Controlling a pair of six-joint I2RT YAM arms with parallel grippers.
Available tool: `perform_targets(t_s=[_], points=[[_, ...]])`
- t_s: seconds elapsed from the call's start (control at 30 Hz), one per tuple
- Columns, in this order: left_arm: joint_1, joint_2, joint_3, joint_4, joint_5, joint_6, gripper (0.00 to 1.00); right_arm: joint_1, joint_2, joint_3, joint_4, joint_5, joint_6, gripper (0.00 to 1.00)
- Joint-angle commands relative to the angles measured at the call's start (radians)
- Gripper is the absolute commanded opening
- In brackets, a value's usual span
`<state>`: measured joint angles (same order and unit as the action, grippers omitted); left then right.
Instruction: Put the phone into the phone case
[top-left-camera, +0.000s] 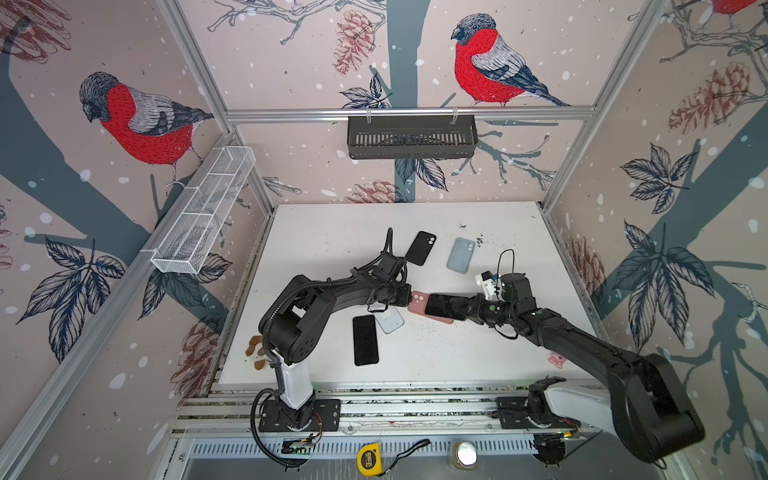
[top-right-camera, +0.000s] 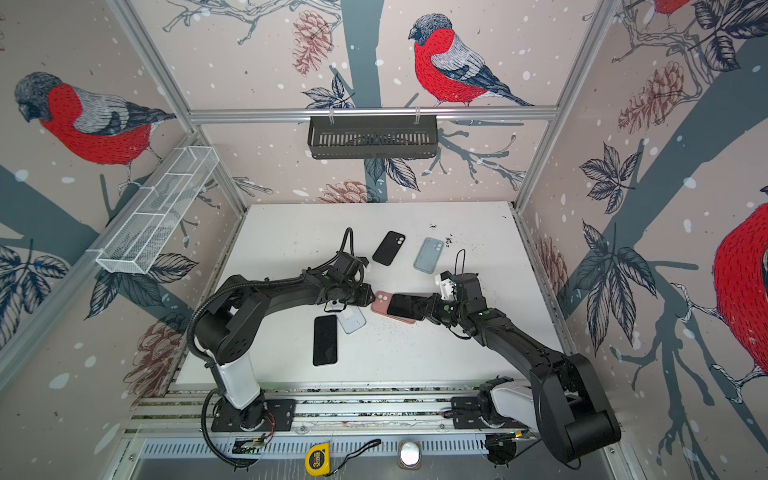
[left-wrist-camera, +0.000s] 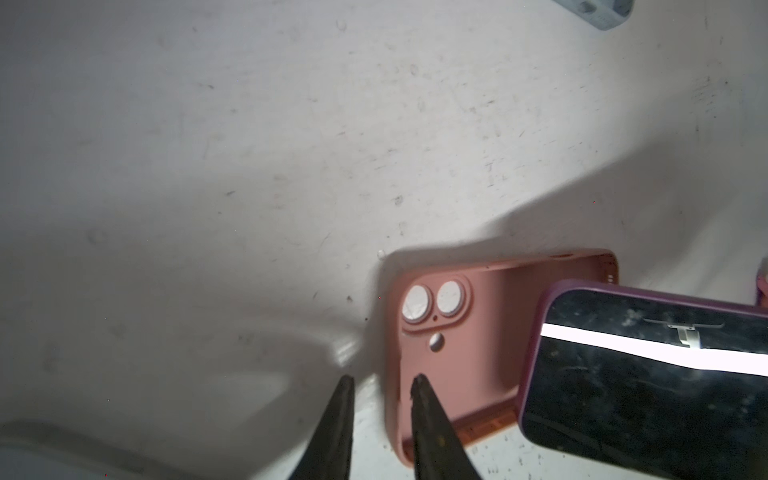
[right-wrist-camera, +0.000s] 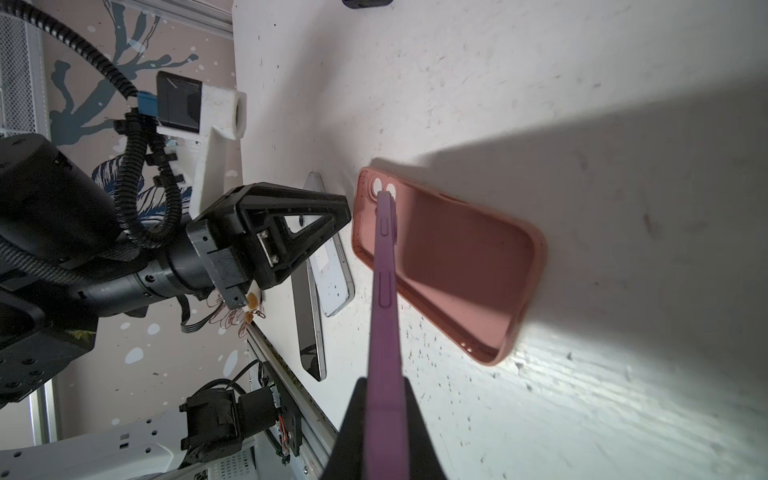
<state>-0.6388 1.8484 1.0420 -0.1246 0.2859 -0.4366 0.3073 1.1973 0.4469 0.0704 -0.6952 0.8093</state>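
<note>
The phone (top-left-camera: 444, 306) (top-right-camera: 405, 306) has a dark screen and a purple edge. My right gripper (top-left-camera: 462, 309) (right-wrist-camera: 384, 386) is shut on its end and holds it tilted over the phone case, edge-on in the right wrist view (right-wrist-camera: 384, 270). The pink phone case (top-left-camera: 417, 302) (right-wrist-camera: 457, 257) lies hollow side up on the white table, and the phone covers its right part. My left gripper (top-left-camera: 409, 297) (left-wrist-camera: 383, 378) sits at the case's camera-hole end. Its jaws stand a little apart astride the case's rim (left-wrist-camera: 392, 374), one fingertip (left-wrist-camera: 419, 380) over the inside of the case.
A black phone (top-left-camera: 365, 340) and a pale phone lying face down (top-left-camera: 390, 320) lie just in front of the left gripper. A black case (top-left-camera: 420, 247) and a light blue case (top-left-camera: 460, 254) lie behind. A small pink item (top-left-camera: 556, 358) sits at the table's right front edge.
</note>
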Motion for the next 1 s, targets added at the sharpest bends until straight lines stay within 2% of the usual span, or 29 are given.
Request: perform_targets(t_s=[0.0,0.27,0.97], points=[[0.01,0.019,0.0,0.011,0.048,0.004,0.28,0.001,0.011,-0.004,0.076,-0.04,0.018,0.01],[0.013,0.021,0.013,0.036,0.143,-0.019,0.29,-0.002,0.051,-0.019,0.104,-0.057,0.021,0.01],[0.007,-0.006,-0.016,0.061,0.215,-0.063,0.29,-0.003,0.138,-0.03,0.163,-0.075,0.037,0.01]])
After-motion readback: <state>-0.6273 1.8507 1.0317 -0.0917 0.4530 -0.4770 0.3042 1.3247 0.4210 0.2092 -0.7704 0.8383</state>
